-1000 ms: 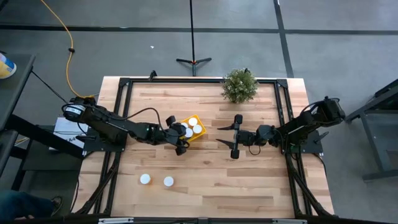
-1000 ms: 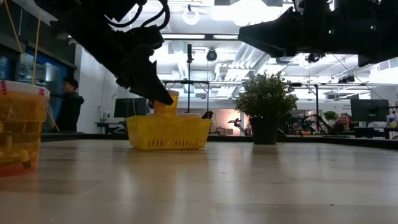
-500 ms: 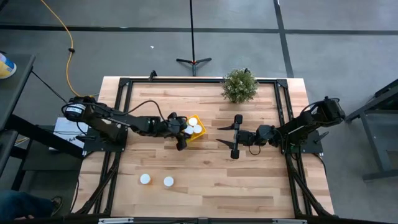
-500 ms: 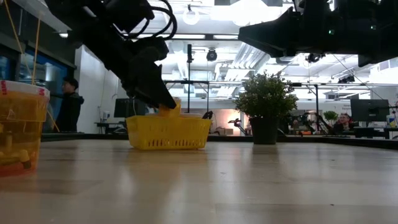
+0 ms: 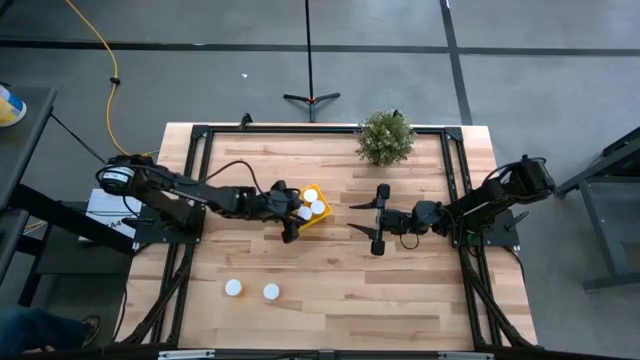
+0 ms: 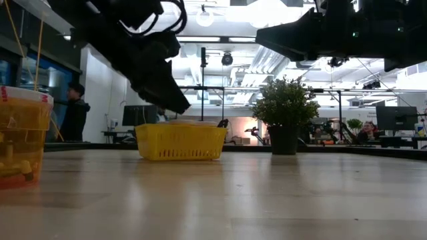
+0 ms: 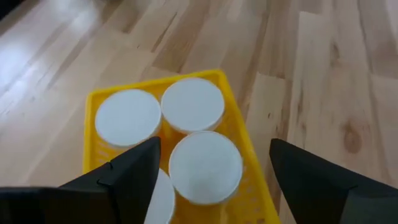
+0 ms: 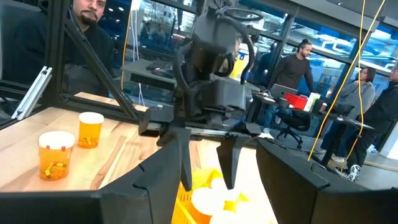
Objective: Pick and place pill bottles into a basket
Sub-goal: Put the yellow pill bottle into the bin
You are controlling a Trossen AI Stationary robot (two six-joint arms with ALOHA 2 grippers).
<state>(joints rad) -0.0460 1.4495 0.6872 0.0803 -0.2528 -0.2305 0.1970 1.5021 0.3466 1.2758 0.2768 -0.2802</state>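
Note:
The yellow basket (image 5: 310,203) stands mid-table and holds several pill bottles, seen as white caps (image 7: 205,167) in the left wrist view. My left gripper (image 5: 292,218) hovers just above the basket's near-left part. It is open and empty, with a finger on either side of the caps (image 7: 211,149). Two more pill bottles (image 5: 233,288) (image 5: 271,291) stand upright on the table near the front edge; they also show in the right wrist view (image 8: 56,155). My right gripper (image 5: 366,218) is open and empty, right of the basket.
A green potted plant (image 5: 385,138) stands at the far edge, right of centre. A black frame (image 5: 200,140) runs around the table's edges. People stand in the room beyond the table (image 8: 298,62). Bare wood lies between the basket and the two loose bottles.
My left gripper has stayed over the basket and released an orange pill bottle into it. It has let go: the bottle no longer shows above the basket's rim in the low view, and the fingers stand just above the basket.

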